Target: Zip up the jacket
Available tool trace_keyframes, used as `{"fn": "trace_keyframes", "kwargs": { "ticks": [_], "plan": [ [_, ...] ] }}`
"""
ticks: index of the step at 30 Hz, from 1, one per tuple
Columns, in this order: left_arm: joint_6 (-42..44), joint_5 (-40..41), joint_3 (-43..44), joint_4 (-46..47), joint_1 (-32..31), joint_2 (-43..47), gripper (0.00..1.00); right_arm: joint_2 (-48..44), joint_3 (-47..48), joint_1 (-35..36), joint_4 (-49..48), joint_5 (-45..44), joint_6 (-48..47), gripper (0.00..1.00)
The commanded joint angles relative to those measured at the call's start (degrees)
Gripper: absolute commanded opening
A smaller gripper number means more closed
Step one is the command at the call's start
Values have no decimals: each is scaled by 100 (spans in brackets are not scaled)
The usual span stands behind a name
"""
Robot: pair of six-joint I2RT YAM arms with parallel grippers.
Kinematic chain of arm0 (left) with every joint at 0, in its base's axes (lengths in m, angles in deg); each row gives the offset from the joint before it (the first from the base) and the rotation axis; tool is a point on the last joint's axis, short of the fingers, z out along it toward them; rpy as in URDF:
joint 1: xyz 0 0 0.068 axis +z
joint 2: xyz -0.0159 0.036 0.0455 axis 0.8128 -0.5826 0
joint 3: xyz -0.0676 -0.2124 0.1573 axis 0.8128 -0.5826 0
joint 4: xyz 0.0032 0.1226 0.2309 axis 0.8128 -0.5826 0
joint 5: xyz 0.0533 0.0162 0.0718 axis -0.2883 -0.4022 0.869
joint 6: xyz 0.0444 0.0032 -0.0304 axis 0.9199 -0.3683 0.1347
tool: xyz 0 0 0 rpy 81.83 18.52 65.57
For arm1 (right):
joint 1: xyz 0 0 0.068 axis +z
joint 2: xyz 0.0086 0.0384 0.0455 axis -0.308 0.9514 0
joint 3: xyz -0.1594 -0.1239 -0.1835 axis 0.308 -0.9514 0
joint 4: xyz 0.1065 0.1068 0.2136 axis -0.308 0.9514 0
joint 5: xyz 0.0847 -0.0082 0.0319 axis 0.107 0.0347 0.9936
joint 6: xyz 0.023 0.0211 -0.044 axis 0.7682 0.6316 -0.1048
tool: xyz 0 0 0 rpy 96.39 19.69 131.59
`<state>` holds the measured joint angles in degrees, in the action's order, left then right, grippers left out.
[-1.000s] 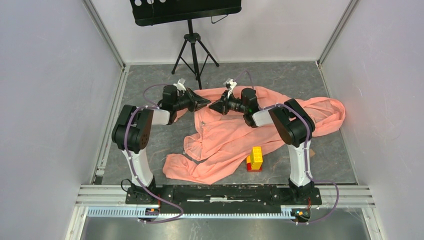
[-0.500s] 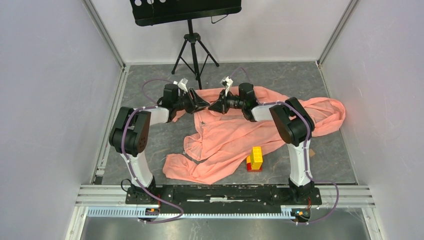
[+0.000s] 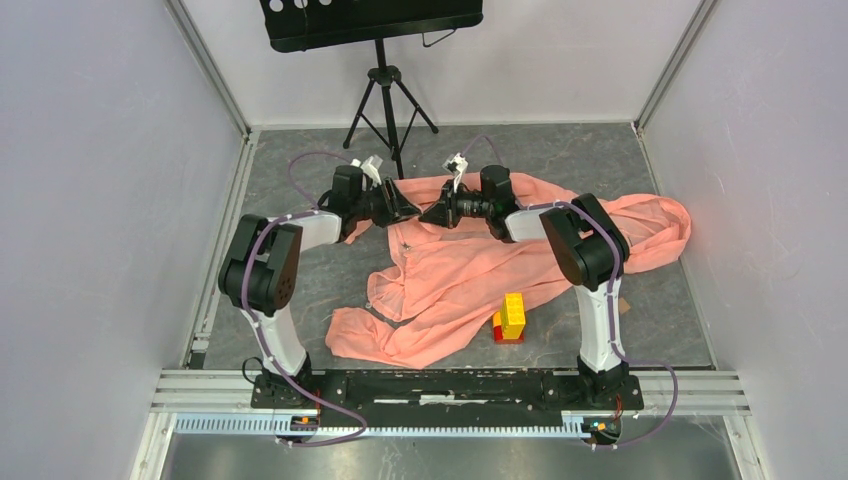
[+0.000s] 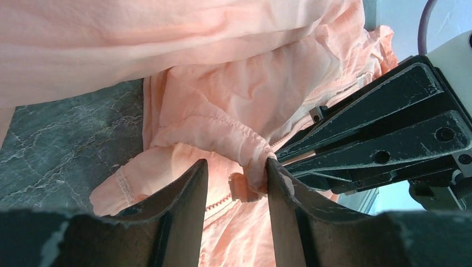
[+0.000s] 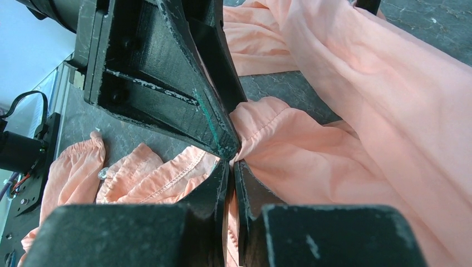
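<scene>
The salmon-pink jacket (image 3: 470, 270) lies crumpled across the middle and right of the grey floor. My two grippers meet tip to tip at its far edge. My left gripper (image 3: 404, 207) is open; in the left wrist view (image 4: 234, 178) a fold of the jacket (image 4: 222, 128) hangs between its fingers and touches the right finger (image 4: 278, 183), with a small pink zipper pull (image 4: 240, 188) and zipper teeth (image 4: 218, 206) just beyond. My right gripper (image 3: 430, 213) is shut on a thin fold of the jacket (image 5: 334, 139), as its wrist view (image 5: 231, 164) shows.
A yellow-and-red block stack (image 3: 511, 318) stands at the jacket's near edge. A black tripod (image 3: 388, 100) with a music stand top (image 3: 370, 20) stands at the back. Walls close in the left, right and back sides.
Both wrists have turned slightly, and the gripper tips have stayed together at the jacket's far edge. The jacket has barely moved.
</scene>
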<state>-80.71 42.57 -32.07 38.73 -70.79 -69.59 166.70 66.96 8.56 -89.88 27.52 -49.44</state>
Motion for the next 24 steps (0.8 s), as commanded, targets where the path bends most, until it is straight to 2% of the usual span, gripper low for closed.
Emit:
{"fn": "trace_keyframes", "kwargs": {
  "ticks": [1, 3, 7, 10, 13, 21, 22, 24],
  "plan": [
    [479, 64, 49, -99, -87, 379, 49, -14, 174, -10, -347, 122, 39, 10],
    [535, 101, 2, -23, -122, 454, 47, -2, 184, -5, -339, 121, 38, 10],
    [878, 337, -102, 7, -279, 669, 53, -13, 176, -6, -334, 123, 40, 10],
    [1055, 466, -146, 12, -345, 796, 54, 1, 183, -6, -317, 115, 37, 10],
    [1062, 441, -56, -109, -372, 750, 46, -10, 174, -5, -322, 87, 42, 10],
    [718, 606, 9, -466, -397, 602, 40, -84, 76, -13, -460, -16, 97, 11],
    [709, 679, 22, -549, -395, 604, 37, -105, 55, -22, -501, -27, 115, 12],
    [663, 824, 36, -678, -396, 604, 24, -146, -32, -38, -606, -28, 176, 19]
  ]
}}
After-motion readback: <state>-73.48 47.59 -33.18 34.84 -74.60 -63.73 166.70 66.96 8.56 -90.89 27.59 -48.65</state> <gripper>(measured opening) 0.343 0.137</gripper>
